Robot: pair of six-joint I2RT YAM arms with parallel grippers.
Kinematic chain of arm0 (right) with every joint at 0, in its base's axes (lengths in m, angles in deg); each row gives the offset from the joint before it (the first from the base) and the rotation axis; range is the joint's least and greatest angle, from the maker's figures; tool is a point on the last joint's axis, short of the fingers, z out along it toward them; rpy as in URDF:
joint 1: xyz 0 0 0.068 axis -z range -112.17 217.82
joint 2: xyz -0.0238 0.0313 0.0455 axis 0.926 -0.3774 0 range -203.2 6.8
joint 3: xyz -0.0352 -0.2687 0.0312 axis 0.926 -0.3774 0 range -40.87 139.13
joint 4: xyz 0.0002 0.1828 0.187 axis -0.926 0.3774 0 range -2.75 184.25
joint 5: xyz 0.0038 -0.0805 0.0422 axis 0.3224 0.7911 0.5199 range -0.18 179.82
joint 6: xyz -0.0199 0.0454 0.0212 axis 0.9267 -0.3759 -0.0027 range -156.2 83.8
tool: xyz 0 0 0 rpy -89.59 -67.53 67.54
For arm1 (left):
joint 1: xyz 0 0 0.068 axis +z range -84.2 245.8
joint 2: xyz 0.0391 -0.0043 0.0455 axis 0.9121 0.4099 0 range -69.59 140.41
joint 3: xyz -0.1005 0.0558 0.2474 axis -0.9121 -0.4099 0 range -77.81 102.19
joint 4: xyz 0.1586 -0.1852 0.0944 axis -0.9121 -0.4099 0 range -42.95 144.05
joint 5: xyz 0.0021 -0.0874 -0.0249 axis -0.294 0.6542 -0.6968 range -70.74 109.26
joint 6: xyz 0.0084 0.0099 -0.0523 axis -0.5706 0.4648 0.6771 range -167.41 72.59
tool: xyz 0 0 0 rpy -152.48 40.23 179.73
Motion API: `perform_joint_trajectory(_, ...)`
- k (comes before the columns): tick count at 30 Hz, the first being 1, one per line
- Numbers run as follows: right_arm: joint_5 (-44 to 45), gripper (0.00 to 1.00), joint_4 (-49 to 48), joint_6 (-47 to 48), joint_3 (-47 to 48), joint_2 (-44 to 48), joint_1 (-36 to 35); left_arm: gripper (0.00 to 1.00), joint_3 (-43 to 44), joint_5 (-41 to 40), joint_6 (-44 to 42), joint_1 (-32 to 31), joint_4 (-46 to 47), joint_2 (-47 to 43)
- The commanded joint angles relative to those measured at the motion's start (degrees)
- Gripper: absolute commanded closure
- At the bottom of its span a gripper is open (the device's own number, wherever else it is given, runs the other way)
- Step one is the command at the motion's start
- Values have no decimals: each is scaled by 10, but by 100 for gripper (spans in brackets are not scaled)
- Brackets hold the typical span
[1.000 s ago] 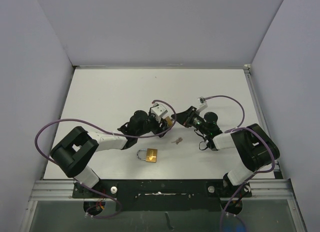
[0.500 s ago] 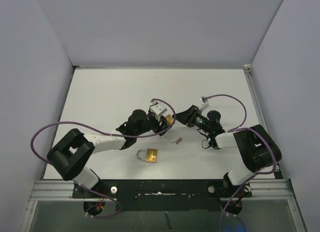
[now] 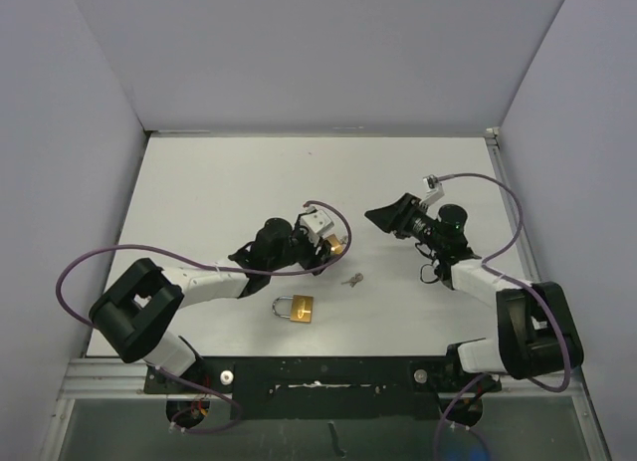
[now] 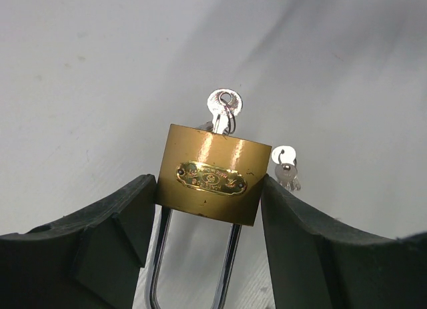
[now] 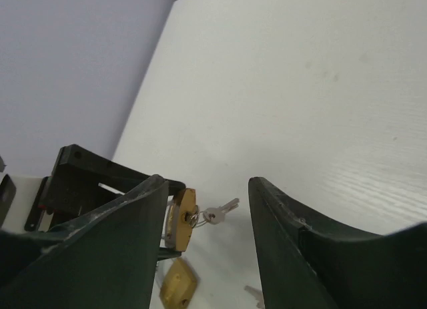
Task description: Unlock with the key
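From above: your left hand pinches a small brass padlock well above the white table; your right hand hangs well apart from it, spread and holding nothing; a second brass padlock with a closed shackle and a loose silver key lie on the table nearer the bases.

Left wrist: the padded fingers press on both sides of the lock body; a silver key sits in the keyway, a spare key shows just beside it; both legs of the steel shackle appear seated, so the lock looks not yet opened.

Right wrist: the fingers stand apart, facing the held lock with the inserted key jutting toward you.

By these views the key is in and the turn is the step in hand; you would next bring the right hand onto the key's head, close on it squarely, and twist while the left holds the body firm.
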Motion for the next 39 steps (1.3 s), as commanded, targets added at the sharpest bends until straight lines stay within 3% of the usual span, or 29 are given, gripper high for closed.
perform_joint_trajectory(1,49,46,245,168,86,71,-14,100,42,16,-32,-2,-11,-42)
perform_joint_trajectory(4,125,40,388,274,132,93,-41,100,59,18,-50,-2,-50,-45)
perform_joint_trajectory(10,165,33,490,347,170,87,-51,100,76,11,-72,-5,-76,-55)
perform_joint_trajectory(16,193,27,525,388,189,62,-84,100,89,9,-87,-12,-90,-61)
perform_joint_trajectory(39,288,27,561,404,241,15,-190,100,124,9,-97,-34,-113,-32)
